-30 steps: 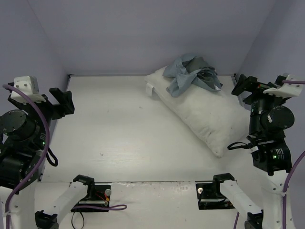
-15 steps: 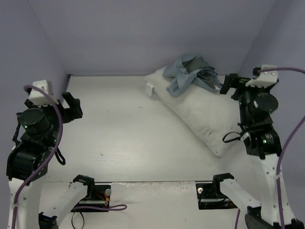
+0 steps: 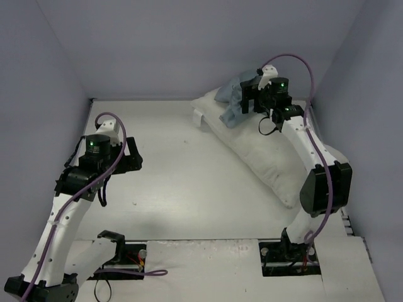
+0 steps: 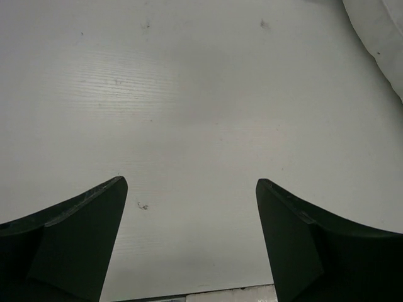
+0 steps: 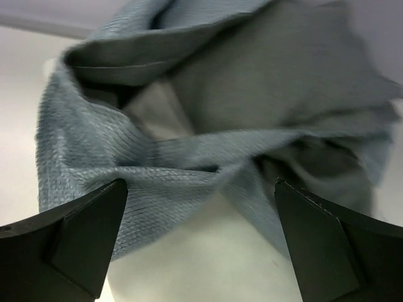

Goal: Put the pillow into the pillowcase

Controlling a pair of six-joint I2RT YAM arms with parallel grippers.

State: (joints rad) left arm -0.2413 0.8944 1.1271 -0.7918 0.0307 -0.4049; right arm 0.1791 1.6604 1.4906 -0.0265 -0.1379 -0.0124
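The white pillow (image 3: 272, 156) lies slantwise at the table's back right, with a small tag at its far left corner. The crumpled blue-grey pillowcase (image 3: 232, 106) is heaped on the pillow's far end. My right gripper (image 3: 259, 106) hovers over that heap, open; in the right wrist view the gripper (image 5: 201, 182) has folds of pillowcase (image 5: 252, 82) and bare pillow (image 5: 208, 258) below its spread fingers, with nothing held. My left gripper (image 3: 133, 158) is open over bare table at the left (image 4: 191, 182). The pillow's edge (image 4: 384, 31) shows at the upper right of the left wrist view.
The white table (image 3: 164, 170) is walled by lilac panels on the left, back and right. Two black arm mounts (image 3: 113, 255) sit at the near edge.
Both arms have swung in from the sides. The right one reached up over the pillowcase heap; the left one moved out over the table's left part. Both stayed open.
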